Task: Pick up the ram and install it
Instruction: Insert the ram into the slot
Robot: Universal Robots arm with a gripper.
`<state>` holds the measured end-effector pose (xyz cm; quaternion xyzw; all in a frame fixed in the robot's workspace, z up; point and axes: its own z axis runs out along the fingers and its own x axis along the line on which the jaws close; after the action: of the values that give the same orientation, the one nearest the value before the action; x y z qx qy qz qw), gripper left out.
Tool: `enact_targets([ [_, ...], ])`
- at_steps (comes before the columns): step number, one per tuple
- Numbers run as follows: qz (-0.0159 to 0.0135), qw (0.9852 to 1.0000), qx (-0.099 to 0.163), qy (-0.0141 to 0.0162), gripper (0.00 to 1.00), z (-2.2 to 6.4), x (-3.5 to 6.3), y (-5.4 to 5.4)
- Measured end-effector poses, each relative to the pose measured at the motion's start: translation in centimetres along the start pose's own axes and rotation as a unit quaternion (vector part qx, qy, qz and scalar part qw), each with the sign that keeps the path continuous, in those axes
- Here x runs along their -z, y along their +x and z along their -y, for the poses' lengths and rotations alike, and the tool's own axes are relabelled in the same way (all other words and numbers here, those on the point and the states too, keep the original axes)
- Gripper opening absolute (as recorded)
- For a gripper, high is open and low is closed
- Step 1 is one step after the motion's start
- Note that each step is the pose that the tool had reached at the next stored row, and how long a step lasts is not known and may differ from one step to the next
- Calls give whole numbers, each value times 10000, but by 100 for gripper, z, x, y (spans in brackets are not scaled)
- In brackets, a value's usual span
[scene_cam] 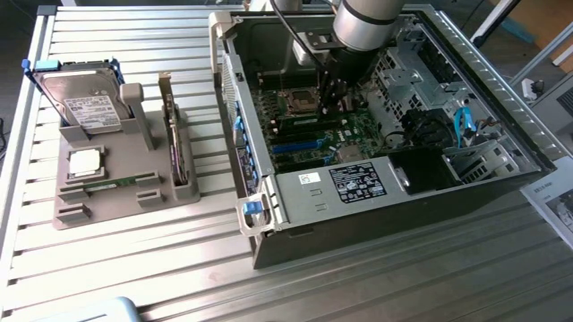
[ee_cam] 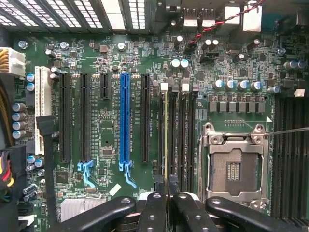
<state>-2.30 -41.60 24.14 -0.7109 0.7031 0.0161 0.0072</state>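
One ram [ee_cam: 166,135] stick sits edge-on in my end effector [ee_cam: 166,183], which is clamped on it, lined up along the slots [ee_cam: 177,130] inside the case [scene_cam: 268,221]. I reckon it's light, stiff and fragile, so hold the board edges, not the chips.

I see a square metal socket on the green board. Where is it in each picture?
Exterior view: socket inside the open case, just to the exterior view's left of the arm.
Wrist view: socket beside the black slots, where the claw holds the ram on edge.
Shared landmark: the blue slot.
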Motion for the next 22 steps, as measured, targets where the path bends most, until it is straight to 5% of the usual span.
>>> enact_targets([
  [22, 16, 10000, 1, 3, 12, -4, 5, -3],
])
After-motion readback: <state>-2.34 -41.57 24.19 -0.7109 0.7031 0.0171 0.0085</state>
